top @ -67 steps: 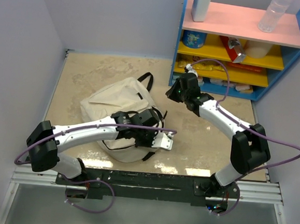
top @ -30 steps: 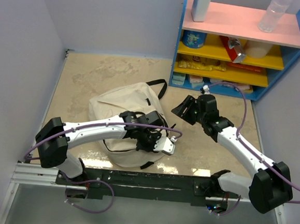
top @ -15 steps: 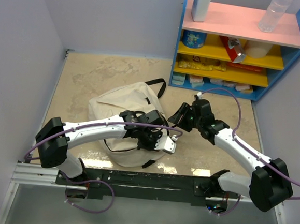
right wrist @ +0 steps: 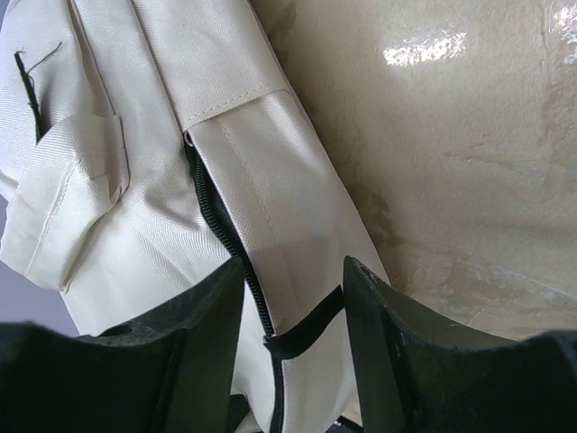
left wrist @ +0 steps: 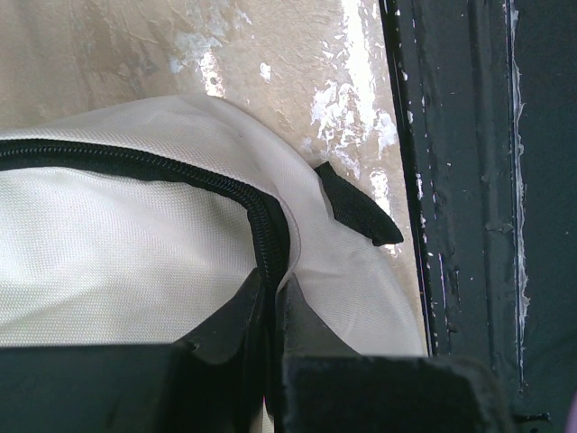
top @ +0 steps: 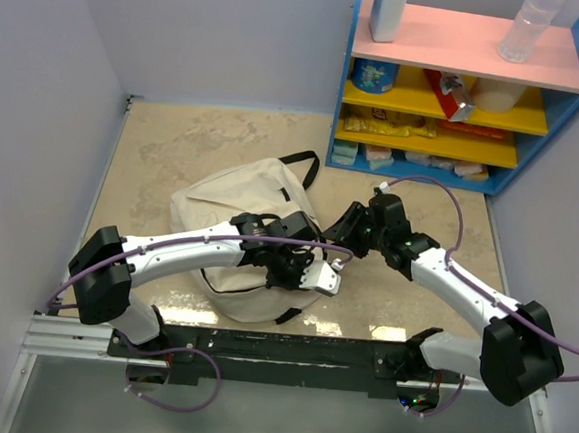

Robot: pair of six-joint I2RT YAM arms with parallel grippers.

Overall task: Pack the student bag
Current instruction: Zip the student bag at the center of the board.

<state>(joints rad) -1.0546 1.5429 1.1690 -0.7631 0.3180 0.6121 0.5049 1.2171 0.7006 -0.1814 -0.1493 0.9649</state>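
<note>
The big soft beige cloth student bag [top: 233, 197] lies on the pale desk [top: 175, 137]. Left fingers [left wrist: 230, 320] pinch its black zipper edge [left wrist: 135, 161] — hold firm. Right fingers [right wrist: 203, 347] (apart) sit around the black pull strap of that zipper; grab that strap, then pull gently.

Bag [top: 235, 207]: pale beige cloth, plain weave, no print. Its zipper [left wrist: 162, 166] is black and its strap end [left wrist: 356, 209] is black webbing. Table top [top: 186, 133]: sandy beige, mottled with paler cloudy patches and white glare spots. Walls [top: 214, 30]: plain pale lilac-grey. Shelf unit [top: 351, 81]: blue frame, pink top board, yellow boards below. A blue can [top: 374, 76] stands on the upper yellow board. Left arm [top: 176, 253] and right arm [top: 460, 285]: white shells, black joints. Cables [top: 428, 179]: purple. Rail [top: 289, 347]: black.
</note>
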